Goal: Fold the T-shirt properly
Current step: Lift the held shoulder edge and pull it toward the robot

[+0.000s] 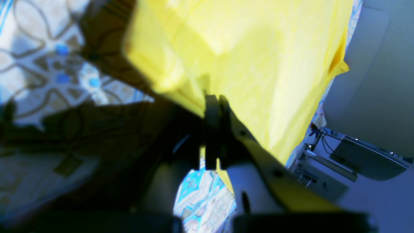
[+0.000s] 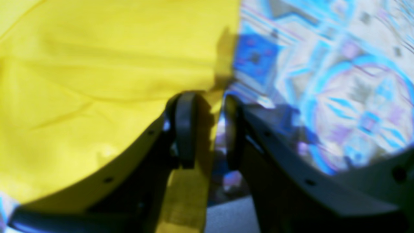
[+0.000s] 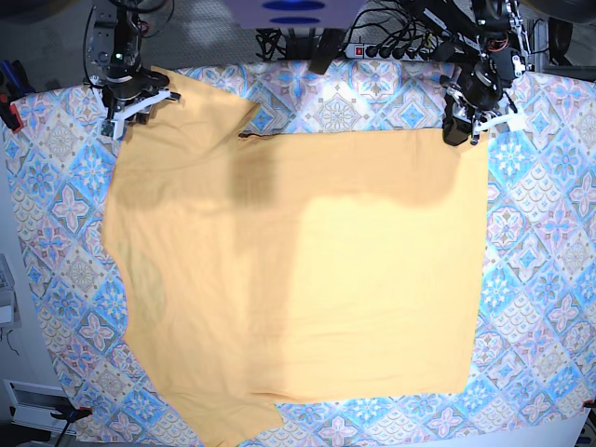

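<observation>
Smooth yellow T-shirt (image 3: 298, 279) spread flat; left gripper (image 1: 216, 103) pinching hem; right gripper (image 2: 207, 97) parted around edge.

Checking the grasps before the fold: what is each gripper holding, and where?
Left gripper pinches the T-shirt at its far edge corner. Right gripper is open around another far edge, not clamped.

tablecloth (image 3: 545, 279): blue-pink patterned | power strip (image 3: 396, 48): far edge
</observation>
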Robot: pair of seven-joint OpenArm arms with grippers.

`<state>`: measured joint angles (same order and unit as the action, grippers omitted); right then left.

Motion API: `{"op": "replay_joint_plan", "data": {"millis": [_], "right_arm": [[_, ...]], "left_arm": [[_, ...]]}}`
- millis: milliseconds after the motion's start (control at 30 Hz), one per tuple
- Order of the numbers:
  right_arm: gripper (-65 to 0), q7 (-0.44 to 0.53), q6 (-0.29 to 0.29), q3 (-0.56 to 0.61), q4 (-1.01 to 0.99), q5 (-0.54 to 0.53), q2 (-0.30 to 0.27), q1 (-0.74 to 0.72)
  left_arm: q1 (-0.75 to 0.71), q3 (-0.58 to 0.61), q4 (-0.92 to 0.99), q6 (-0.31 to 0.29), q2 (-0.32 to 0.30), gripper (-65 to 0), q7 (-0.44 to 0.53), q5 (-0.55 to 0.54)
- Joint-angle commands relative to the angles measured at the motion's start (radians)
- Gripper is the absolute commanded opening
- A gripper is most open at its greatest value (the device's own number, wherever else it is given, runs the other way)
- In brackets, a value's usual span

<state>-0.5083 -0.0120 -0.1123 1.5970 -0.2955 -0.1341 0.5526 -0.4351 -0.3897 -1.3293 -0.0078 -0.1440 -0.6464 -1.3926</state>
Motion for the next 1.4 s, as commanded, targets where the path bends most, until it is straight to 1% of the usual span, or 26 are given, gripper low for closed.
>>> {"op": "replay_joint_plan", "data": {"millis": [0,67,133,333,433,600,633,733,800,967,1100,1167,1300,1367], "right_arm": [[-53.0,-0.020,-0.047,0.006,0.009,-0.024,0.000,0.010],[-56.6,-0.020,-0.108,0.003,0.009,-0.066,0.000,0.013],[-59.6,-0.022,-0.135,0.003,0.009,-0.103,-0.002,0.016],[-64.8,-0.022,-0.136,0.001,0.009,-0.140,-0.002,0.025],[-64.5,-0.022,-0.136,-0.036,0.012,-0.153,-0.002,0.045],[-64.5,-0.022,-0.141,-0.106,0.012,-0.212,-0.002,0.094],[-64.5,-0.022,-0.142,-0.117,0.012,-0.225,-0.005,0.103],[-64.5,-0.022,-0.142,-0.126,0.038,-0.275,-0.046,0.136],[-64.5,-0.022,-0.142,-0.131,0.067,-0.304,-0.063,0.163],[-64.5,-0.020,-0.142,-0.134,0.127,-0.308,-0.072,0.214],[-64.5,-0.020,-0.144,-0.134,0.145,-0.308,-0.077,0.251],[-64.5,-0.020,-0.168,-0.134,0.145,-0.308,-0.077,0.266],[-64.5,-0.020,-0.253,-0.172,0.145,-0.308,-0.077,0.301],[-64.5,-0.020,-0.274,-0.189,0.145,-0.308,-0.077,0.306]], "left_arm": [[-0.008,0.007,0.017,0.004,0.005,-65.0,0.004,0.008],[-0.009,0.007,0.017,0.004,0.005,-65.0,0.004,0.008],[-0.011,0.007,0.017,0.004,0.005,-65.0,0.004,0.008],[-0.014,0.007,0.018,0.004,0.005,-65.0,0.004,0.008],[-0.017,0.007,0.018,0.004,0.005,-65.0,0.004,0.008],[-0.031,0.007,0.017,0.004,0.004,-65.0,0.004,0.008],[-0.032,0.007,0.017,0.004,0.004,-65.0,0.004,0.008],[-0.051,0.002,0.015,0.004,0.004,-65.0,-0.023,0.008],[-0.061,0.002,0.015,0.004,0.004,-65.0,-0.040,0.008],[-0.112,0.001,0.014,0.004,-0.010,-65.0,-0.083,0.009],[-0.181,-0.001,-0.042,0.004,-0.012,-65.0,-0.080,0.008],[-0.215,-0.001,-0.088,0.004,-0.012,-65.0,-0.080,0.008],[-0.267,-0.015,-0.152,0.004,-0.012,-65.0,-0.082,0.008],[-0.270,-0.028,-0.155,0.004,-0.012,-65.0,-0.085,0.008]]}}
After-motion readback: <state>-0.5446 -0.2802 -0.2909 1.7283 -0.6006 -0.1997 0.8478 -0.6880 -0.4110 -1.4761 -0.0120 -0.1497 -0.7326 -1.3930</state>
